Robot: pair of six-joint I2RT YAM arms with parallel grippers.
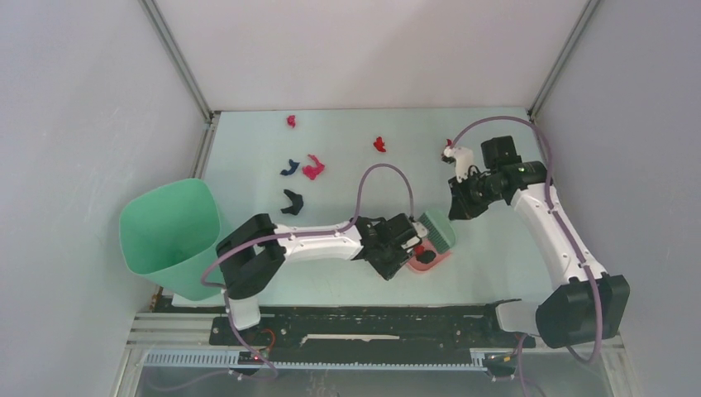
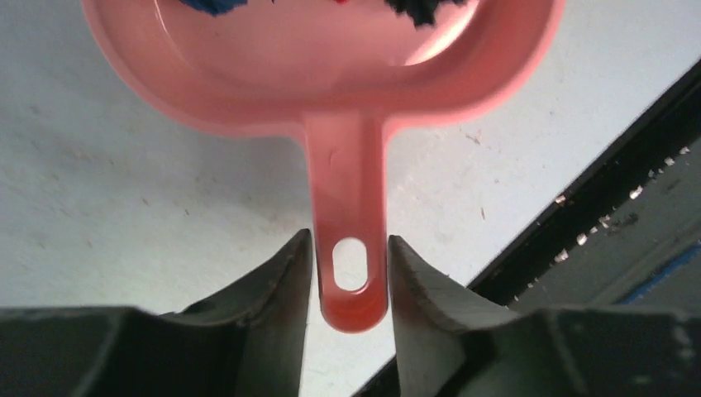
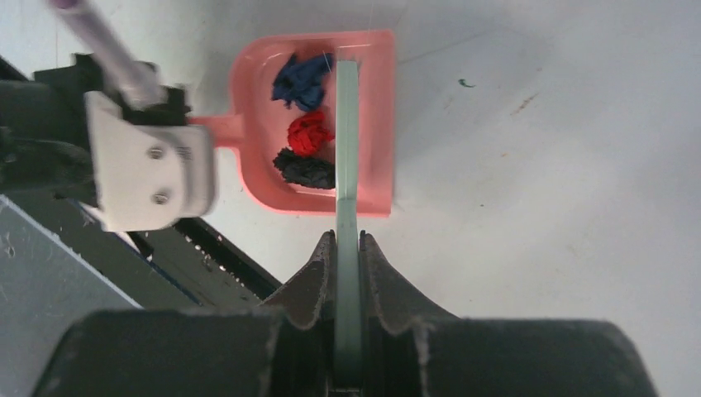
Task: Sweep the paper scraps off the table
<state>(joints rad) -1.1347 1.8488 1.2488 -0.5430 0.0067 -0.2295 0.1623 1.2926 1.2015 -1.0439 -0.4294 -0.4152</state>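
My left gripper (image 1: 405,240) (image 2: 349,240) is partly open around the handle of the pink dustpan (image 1: 430,263) (image 2: 331,74), which lies low on the table (image 1: 347,281). My right gripper (image 1: 456,208) (image 3: 348,236) is shut on the green brush (image 1: 436,230) (image 3: 347,124), whose head stands over the dustpan (image 3: 376,107). Inside it lie a dark blue scrap (image 3: 299,81), a red scrap (image 3: 308,132) and a black scrap (image 3: 304,169). Loose paper scraps lie on the table further back: red (image 1: 291,121), red (image 1: 379,144), dark blue (image 1: 288,168), magenta-pink (image 1: 313,168) and black (image 1: 291,201).
A green round bin (image 1: 169,236) stands at the table's left edge, beside the left arm's base. Grey walls close the table on the left, back and right. A black metal rail (image 1: 372,327) runs along the near edge.
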